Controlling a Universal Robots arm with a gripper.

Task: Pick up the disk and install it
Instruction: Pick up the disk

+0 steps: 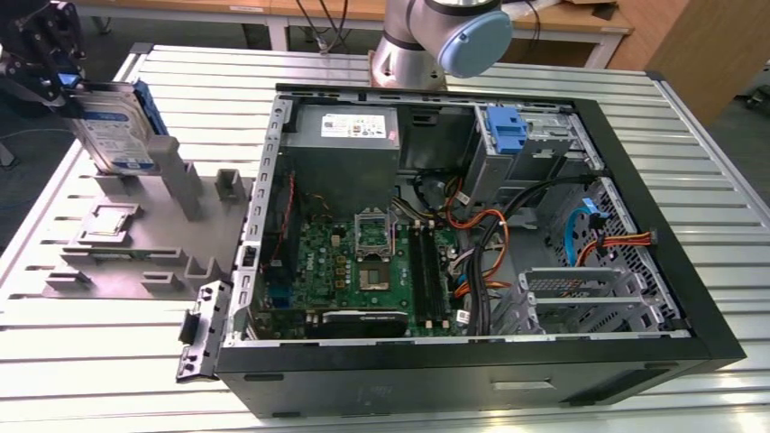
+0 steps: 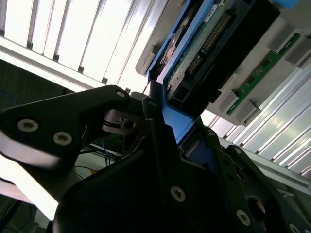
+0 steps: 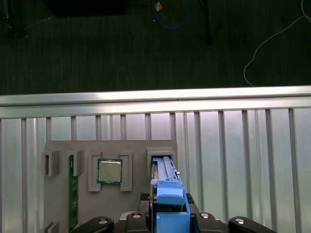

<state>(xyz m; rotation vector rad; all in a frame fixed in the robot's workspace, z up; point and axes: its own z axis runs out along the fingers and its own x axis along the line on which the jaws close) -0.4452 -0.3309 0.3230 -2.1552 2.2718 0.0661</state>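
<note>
Pick-up stage of the disk installation. In the exterior view the gripper (image 1: 75, 92) is at the worktop's (image 1: 96, 361) far corner on the exterior view's left, with its jaws clamped on the upper end of the disk (image 1: 114, 135). The disk stands upright on edge over the grey fixture plate (image 1: 132, 244). Its lower edge is at or in its slot, and it cannot be told whether it has cleared the slot. The grasp is therefore judged made. The transfer and the installation are judged not yet done, since the disk is well apart from the open computer case (image 1: 481, 361) lying in the middle of the worktop. A bare blue bracket (image 1: 506, 131) sits in a bay at the far side of the case. This is the one view relating the disk, the plate and the case to each other. The first wrist view looks straight down the disk (image 3: 170, 199) along its blue rail into the slot, and shows its neighbours on the plate (image 3: 131, 148): a processor chip (image 3: 110, 171) in a square recess just beside the slot and a memory stick (image 3: 73, 194) farther along. The second wrist view shows the grip itself, with the blue rail seated between the black fingers (image 2: 155, 121) of the gripper (image 2: 177, 121). It also shows the green circuit-board face of the disk (image 2: 204, 43).
</note>
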